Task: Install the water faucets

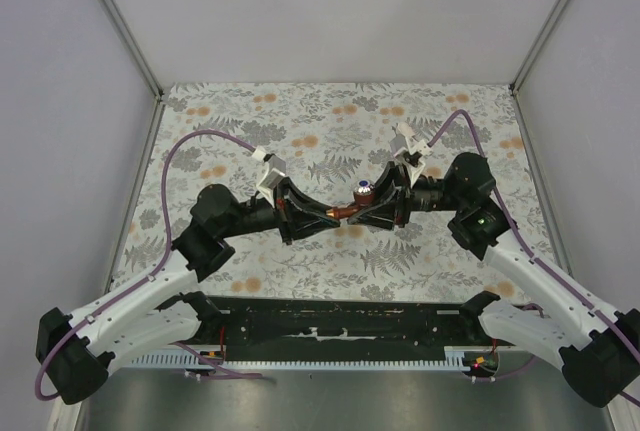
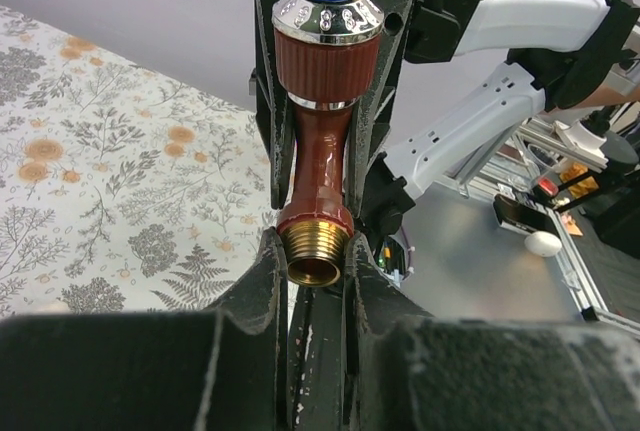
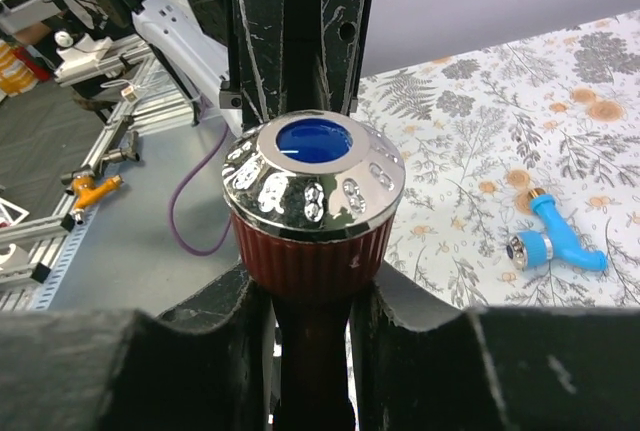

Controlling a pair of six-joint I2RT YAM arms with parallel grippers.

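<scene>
On my left, the left gripper [image 2: 315, 291] is nearly closed. Its scuffed black fingers [image 2: 255, 296] pinch the ribbed brass thread at the stem end of the reddish-brown faucet [image 2: 318, 166]. The faucet hangs in the air over the middle of the floral tablecloth [image 1: 300, 141], bridged between the two arms. Its body is glossy copper-brown plastic, narrow at the neck and widening to a ridged round knob. The knob carries a dimpled chrome cap with a blue disc in its centre. The right gripper [image 3: 312, 296] is clamped tight on the neck just under that knob, with its matte black fingers [image 3: 225, 321] on either side. Further right a blue faucet [image 3: 555, 241] lies on its side on the cloth, well apart from both grippers. From the right wrist camera, the left arm's fingers block what is behind the knob.
</scene>
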